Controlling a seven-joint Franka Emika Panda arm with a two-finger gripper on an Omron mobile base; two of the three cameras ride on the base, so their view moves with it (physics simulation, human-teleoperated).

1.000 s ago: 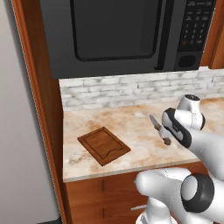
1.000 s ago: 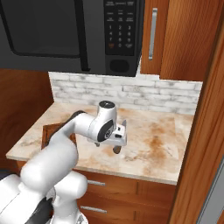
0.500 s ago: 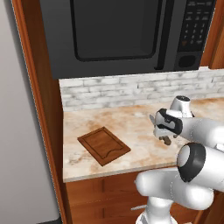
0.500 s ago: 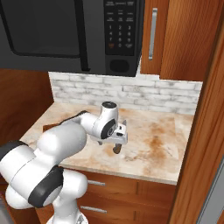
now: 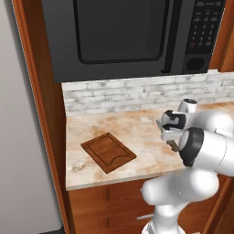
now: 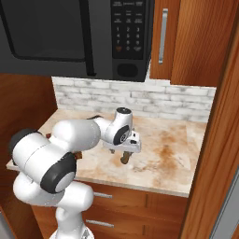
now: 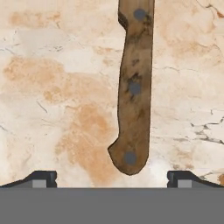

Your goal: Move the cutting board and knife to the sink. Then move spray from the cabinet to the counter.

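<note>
**Pincer poised over knife handle**

The robot's two-finger pincer [image 7: 112, 177], spread wide and holding nothing, hangs directly above the brown wooden, riveted handle of the small kitchen knife [image 7: 133, 92], which lies flat on the beige marble-look desk [image 5: 137, 128] toward its right end. The handle's long axis runs between the fingertips [image 7: 41, 179], crosswise to their closing line. The dark brown grooved wooden cutting board [image 5: 108, 151] rests near the desk's front-left corner.
</note>
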